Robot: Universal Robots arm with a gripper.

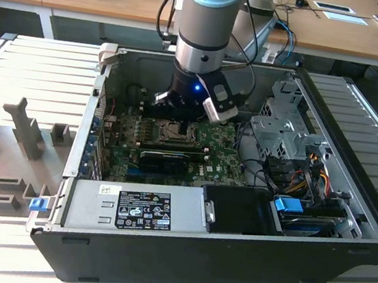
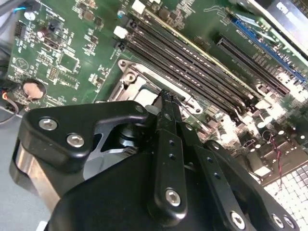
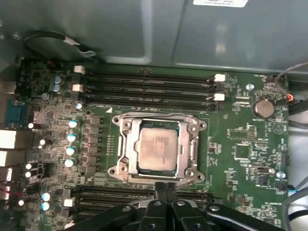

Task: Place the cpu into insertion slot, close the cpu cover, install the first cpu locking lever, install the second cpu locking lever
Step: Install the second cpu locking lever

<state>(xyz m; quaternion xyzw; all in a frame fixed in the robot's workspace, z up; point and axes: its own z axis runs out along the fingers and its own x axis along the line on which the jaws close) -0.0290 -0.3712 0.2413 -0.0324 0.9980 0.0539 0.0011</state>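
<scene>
Pale silver-grey metal top, square, flat: the cpu lies seated in the insertion slot, amid the green motherboard. Faint print marks its top; too small to read.

The cpu cover, thin silver plate with an open centre window, lies down around the chip, which shows through the window. Screw heads sit at the frame's corners.

Gripper: black fingers pressed together, holding nothing, the tips at the socket frame's edge just beside the cpu. In the second wrist view the gripper has its narrow tips together, low at the socket frame.

Long black memory slots with white latches run along one side of the socket; further black slots run along the opposite side, by the gripper. A round coin cell sits near a board corner.

In the exterior view, the arm reaches down into the open computer case. A grey power supply carries a black label with white print, not legible. A blue latch sits toward the exterior view's right.
</scene>
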